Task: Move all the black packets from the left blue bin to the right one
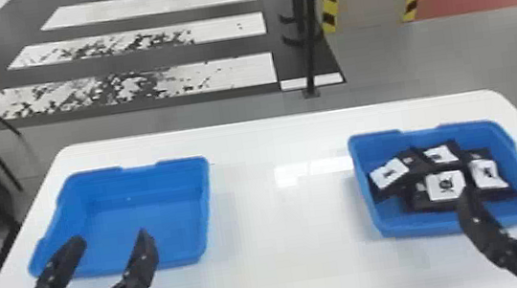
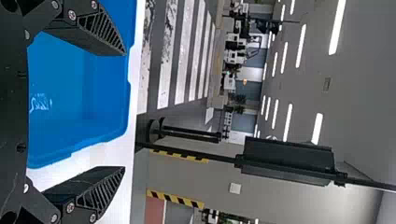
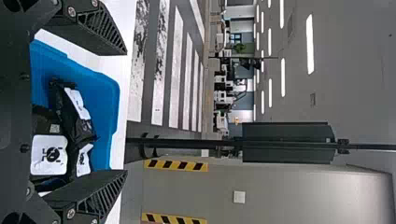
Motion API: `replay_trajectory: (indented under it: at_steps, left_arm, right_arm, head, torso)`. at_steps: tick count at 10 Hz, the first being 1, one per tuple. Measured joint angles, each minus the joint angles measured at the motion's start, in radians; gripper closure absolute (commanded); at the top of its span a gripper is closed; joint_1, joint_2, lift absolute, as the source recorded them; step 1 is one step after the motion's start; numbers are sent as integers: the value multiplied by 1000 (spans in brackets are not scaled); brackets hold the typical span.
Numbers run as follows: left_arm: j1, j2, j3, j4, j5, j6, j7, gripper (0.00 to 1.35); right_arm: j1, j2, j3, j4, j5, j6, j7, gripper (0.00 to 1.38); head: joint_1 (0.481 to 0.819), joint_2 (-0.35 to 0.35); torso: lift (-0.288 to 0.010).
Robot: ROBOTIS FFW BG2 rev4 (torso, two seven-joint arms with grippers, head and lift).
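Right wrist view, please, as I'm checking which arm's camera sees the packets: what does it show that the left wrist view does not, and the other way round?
Right wrist view: the black packets, lying in the right blue bin, and the right gripper, open. Left wrist view: the left blue bin and the left gripper, open. Both: part of the white table, white floor stripes and a dark panel.

White table (image 1: 289, 267), pole (image 1: 309, 54), striped floor (image 1: 151, 4)
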Motion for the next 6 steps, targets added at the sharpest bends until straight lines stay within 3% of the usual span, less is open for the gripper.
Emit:
replay_trajectory:
  at_steps: [2, 6]
  left_arm:
    - [-17, 16, -40, 1, 9, 10, 0, 176]
    - [-20, 24, -62, -1, 17, 20, 0, 176]
  right_arm:
    - [-21, -8, 21, 16, -14, -1, 0, 128]
    - [-25, -10, 25, 24, -35, 0, 0, 128]
  head:
    - [695, -8]
    - [695, -25]
  torso:
    - [-140]
    - [-140]
